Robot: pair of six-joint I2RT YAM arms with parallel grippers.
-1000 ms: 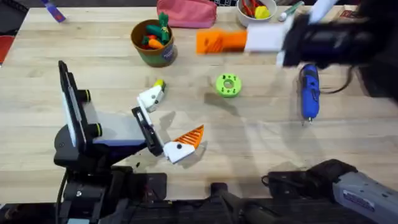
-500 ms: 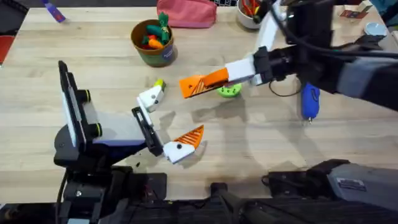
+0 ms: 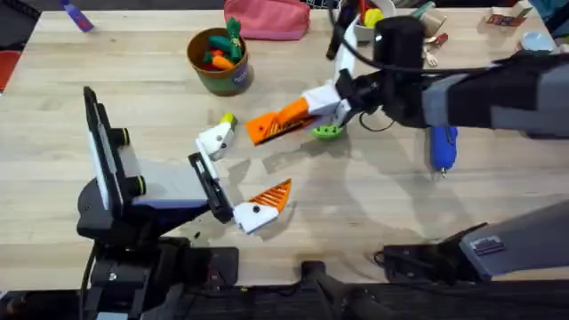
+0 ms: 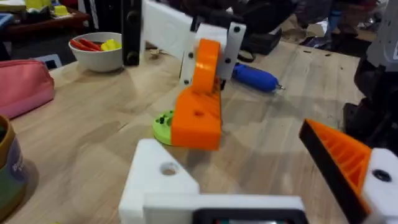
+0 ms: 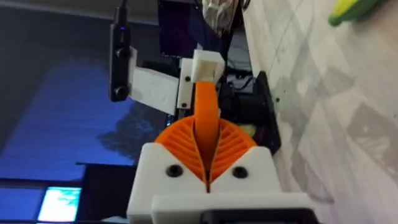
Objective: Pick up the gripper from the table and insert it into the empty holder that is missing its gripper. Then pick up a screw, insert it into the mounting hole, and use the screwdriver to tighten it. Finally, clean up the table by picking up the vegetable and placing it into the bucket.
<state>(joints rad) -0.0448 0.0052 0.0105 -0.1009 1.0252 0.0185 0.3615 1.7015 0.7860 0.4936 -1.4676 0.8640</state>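
On the tabletop (image 3: 133,80), the bucket (image 3: 219,60) sits at eleven o'clock, the screwdriver (image 3: 442,147) at three, the vegetable (image 3: 228,120) beside the empty holder (image 3: 214,140) near centre, a bowl (image 3: 356,25) at one.

You are working over a table (image 3: 498,204) of pale wood, its planks matt with visible grain. The gripper (image 3: 277,124) held by the right arm looks like smooth orange plastic, matt on its flat side (image 4: 198,112) and ribbed on its face. The empty holder (image 3: 216,138) on the left arm is white plastic with a dull finish and a plain round hole (image 4: 168,168). The screwdriver (image 3: 442,142) at the right has a glossy blue plastic body. The pouch (image 3: 267,18) at the far edge looks like soft pink cloth, and the white bowl (image 4: 98,53) seems smooth and slightly shiny
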